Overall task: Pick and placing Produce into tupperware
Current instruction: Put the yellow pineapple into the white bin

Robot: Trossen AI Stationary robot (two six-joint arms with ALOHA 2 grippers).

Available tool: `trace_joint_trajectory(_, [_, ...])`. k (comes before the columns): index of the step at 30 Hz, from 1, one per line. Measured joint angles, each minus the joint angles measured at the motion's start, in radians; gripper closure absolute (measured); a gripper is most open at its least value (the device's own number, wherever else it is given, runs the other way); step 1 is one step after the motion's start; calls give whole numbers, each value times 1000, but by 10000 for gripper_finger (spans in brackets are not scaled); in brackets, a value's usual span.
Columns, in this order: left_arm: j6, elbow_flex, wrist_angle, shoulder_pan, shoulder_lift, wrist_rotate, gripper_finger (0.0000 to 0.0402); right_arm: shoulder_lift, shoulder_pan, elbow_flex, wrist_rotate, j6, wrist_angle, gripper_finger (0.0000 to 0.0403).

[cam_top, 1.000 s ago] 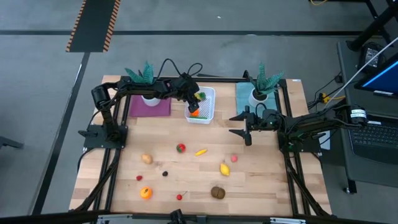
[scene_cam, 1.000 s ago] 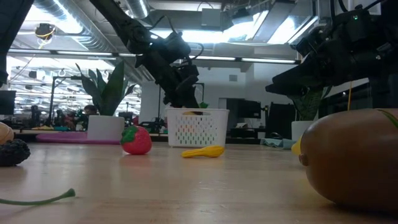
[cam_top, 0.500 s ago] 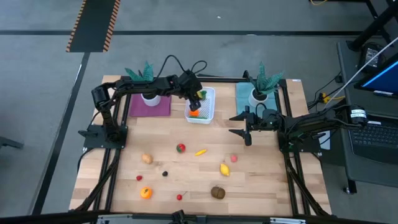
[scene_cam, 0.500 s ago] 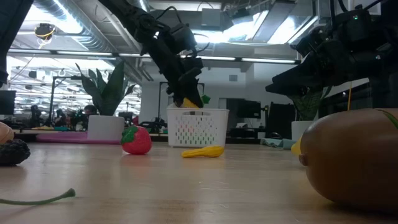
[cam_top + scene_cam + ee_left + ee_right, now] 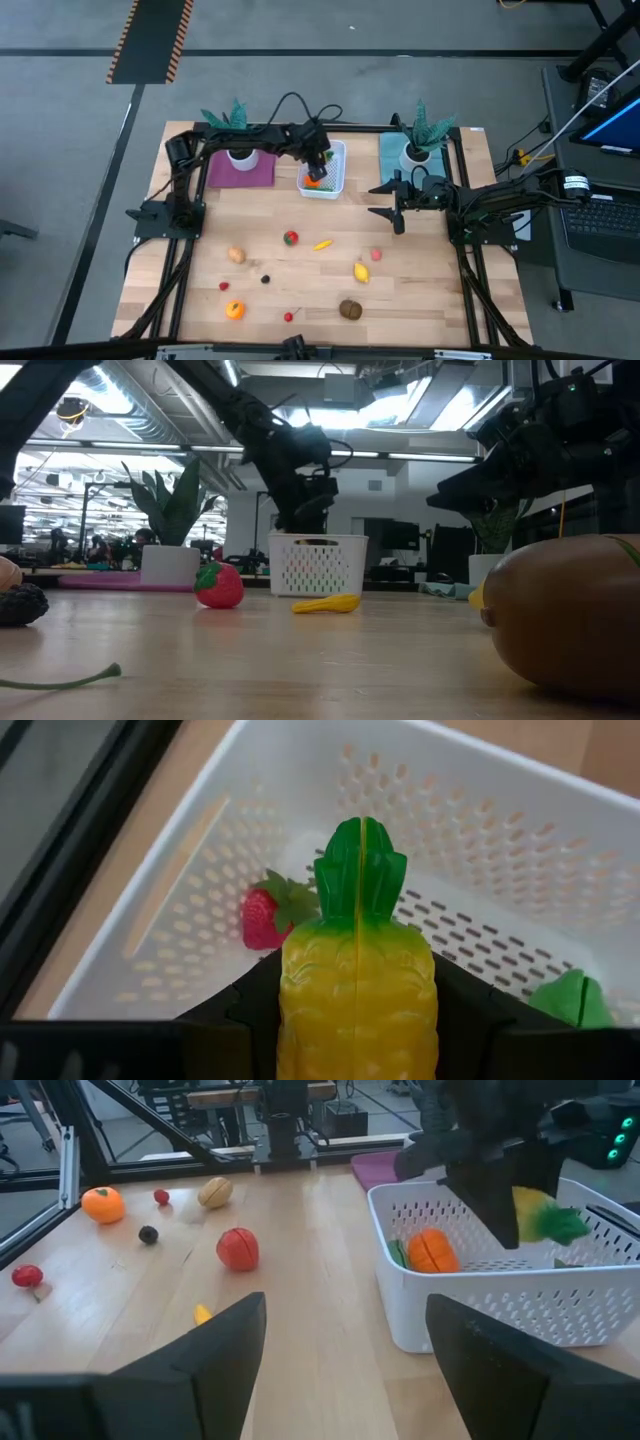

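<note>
My left gripper [image 5: 318, 166] hangs over the white tupperware [image 5: 339, 160] at the far middle of the table, shut on a yellow toy pineapple [image 5: 358, 990] with a green crown. In the tub lie a strawberry [image 5: 258, 917], an orange [image 5: 432, 1251] and a green piece [image 5: 566, 998]. More produce rests on the table: a red fruit [image 5: 291, 238], a banana [image 5: 323, 243], a lemon [image 5: 361, 271], a kiwi [image 5: 350, 309], an orange [image 5: 234, 310] and a potato [image 5: 236, 255]. My right gripper [image 5: 386, 201] waits open at the right, right of the tub, with nothing between its fingers. My left gripper pinches the pineapple's yellow body [image 5: 300, 1010] between its two fingers, one on each side. The fingers slant down from the table's left and lie along the fruit. The green crown [image 5: 360, 870] points away from the fingers, down into the tub, over the tub's floor.
Two teal spiky plants in white pots [image 5: 238, 135] [image 5: 418, 140] stand at the far edge, on a purple mat [image 5: 240, 172] and a teal mat [image 5: 390, 160]. Small cherries [image 5: 288, 316] and a dark berry [image 5: 265, 279] lie near the front.
My left gripper has sunk a little, still over the same spot of the tub, and has tipped more steeply down. The pineapple has gone with it and now dips behind the tub's rim in the low view.
</note>
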Motion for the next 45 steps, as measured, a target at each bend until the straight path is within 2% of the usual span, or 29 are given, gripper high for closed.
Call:
trace_joint_trajectory(4, [6, 41, -61, 0, 27, 0, 234, 0, 0, 0, 0, -2, -4, 125])
trace_joint_trajectory(15, [7, 42, -118, 0, 28, -38, 234, 0, 0, 0, 0, -3, -8, 125])
trace_joint_trajectory(25, [7, 42, -116, -2, 28, -57, 234, 0, 0, 0, 1, -1, -8, 125])
trace_joint_trajectory(36, [24, 42, -116, -3, 28, -57, 187, 0, 0, 0, 1, 0, -8, 125])
trace_joint_trajectory(45, [13, 42, -103, -2, 28, -57, 180, 0, 0, 0, 1, 0, -7, 125])
